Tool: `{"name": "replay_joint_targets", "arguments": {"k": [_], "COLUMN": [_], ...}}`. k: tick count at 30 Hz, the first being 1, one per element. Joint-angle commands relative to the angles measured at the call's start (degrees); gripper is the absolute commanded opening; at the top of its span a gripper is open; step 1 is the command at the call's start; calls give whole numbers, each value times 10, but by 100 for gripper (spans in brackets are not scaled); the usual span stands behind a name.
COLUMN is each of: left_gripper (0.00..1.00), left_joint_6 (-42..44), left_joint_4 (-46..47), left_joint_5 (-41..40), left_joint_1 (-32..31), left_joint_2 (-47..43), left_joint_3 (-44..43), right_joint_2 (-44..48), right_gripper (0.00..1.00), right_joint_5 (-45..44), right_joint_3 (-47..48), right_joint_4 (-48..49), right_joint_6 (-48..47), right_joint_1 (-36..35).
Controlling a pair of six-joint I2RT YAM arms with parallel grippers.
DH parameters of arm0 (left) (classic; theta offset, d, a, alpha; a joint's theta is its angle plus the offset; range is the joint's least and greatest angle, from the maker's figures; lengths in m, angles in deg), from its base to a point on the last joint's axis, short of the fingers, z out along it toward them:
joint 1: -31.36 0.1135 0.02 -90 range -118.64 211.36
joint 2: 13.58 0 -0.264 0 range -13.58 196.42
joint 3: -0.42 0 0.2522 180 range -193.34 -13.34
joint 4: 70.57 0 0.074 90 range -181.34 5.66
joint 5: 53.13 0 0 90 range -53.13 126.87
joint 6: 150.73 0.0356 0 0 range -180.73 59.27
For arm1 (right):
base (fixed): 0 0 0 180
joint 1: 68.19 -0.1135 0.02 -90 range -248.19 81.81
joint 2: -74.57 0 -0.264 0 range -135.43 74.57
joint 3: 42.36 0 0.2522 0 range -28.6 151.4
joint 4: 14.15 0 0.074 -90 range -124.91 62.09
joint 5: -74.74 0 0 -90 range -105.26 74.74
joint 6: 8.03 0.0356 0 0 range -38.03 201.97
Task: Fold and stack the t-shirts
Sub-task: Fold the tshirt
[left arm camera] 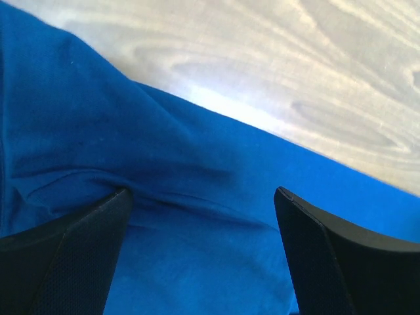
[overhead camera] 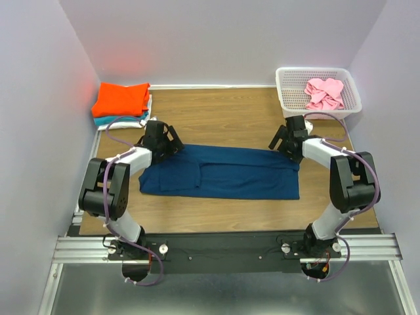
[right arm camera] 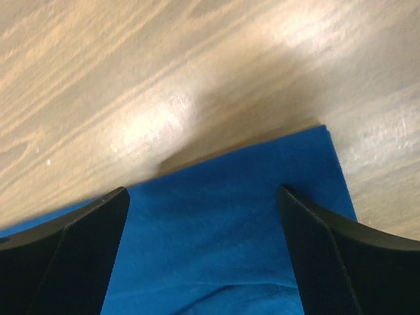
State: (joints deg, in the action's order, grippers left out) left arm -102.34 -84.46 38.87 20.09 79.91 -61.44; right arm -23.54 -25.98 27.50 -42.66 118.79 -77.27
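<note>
A dark navy-blue t-shirt (overhead camera: 223, 172) lies folded lengthwise into a long band across the middle of the table. My left gripper (overhead camera: 172, 147) is open over its far left corner; blue cloth (left arm camera: 197, 249) lies between the jaws. My right gripper (overhead camera: 283, 146) is open over its far right corner, with blue cloth (right arm camera: 216, 230) between the jaws and the corner's edge just beyond. A folded orange t-shirt (overhead camera: 121, 98) tops a stack with teal and white tees (overhead camera: 121, 121) at the back left. A pink t-shirt (overhead camera: 324, 93) lies crumpled in the basket.
A white plastic lattice basket (overhead camera: 286, 92) stands at the back right corner. Grey walls close the table on three sides. Bare wood (overhead camera: 223, 118) shows behind the blue shirt and in front of it.
</note>
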Motion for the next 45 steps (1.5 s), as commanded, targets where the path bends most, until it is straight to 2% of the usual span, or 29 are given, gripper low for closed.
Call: {"name": "replay_joint_targets", "arguments": {"k": [1,6,9,12,13,15,19,20,22,23,25,26,27,29,30,33,40,45], "left_gripper": [97,97,97,97,97,97,97,97,97,97,97,97,97,97,97,97,98,98], "left_joint_6": [20,29,29,28,28,37,46,43,45,44,43,43,44,42,41,43,18,-17], "left_joint_4": [-45,-66,-99,-124,-162,-182,-212,-230,-235,-242,-238,-239,-233,-197,-183,-164,-129,-55], "left_joint_5": [-15,-6,5,-9,-10,-5,23,25,38,43,64,65,72,147,158,161,239,247], "left_joint_1": [-8,-32,-52,-61,-62,-66,-71,-71,-72,-72,-73,-75,-77,-81,-84,-98,-106,-113], "left_joint_2": [54,161,242,306,345,395,468,482,513,522,535,548,551,560,562,579,638,644], "left_joint_3": [-38,-195,-294,-386,-418,-507,-630,-673,-707,-733,-752,-775,-782,-790,-791,-821,-880,-884], "right_joint_2": [28,106,157,195,202,226,272,280,317,334,360,378,382,388,385,383,344,295], "right_gripper": [100,100,100,100,100,100,100,100,100,100,100,100,100,100,100,100,100,100], "right_joint_5": [45,73,71,68,75,94,104,152,184,234,297,356,360,352,356,351,356,360], "right_joint_3": [-64,-142,-173,-208,-216,-243,-270,-272,-274,-285,-295,-298,-299,-300,-299,-296,-293,-288], "right_joint_4": [-32,-30,-31,-34,-40,-41,-57,-64,-103,-110,-114,-108,-108,-108,-107,-93,-54,-27], "right_joint_6": [-1,2,17,43,55,69,47,28,-8,-19,-27,-40,-40,-47,-50,-48,-46,-56], "right_joint_1": [8,0,-47,-116,-149,-194,-254,-260,-273,-277,-281,-289,-295,-309,-309,-312,-314,-320]}}
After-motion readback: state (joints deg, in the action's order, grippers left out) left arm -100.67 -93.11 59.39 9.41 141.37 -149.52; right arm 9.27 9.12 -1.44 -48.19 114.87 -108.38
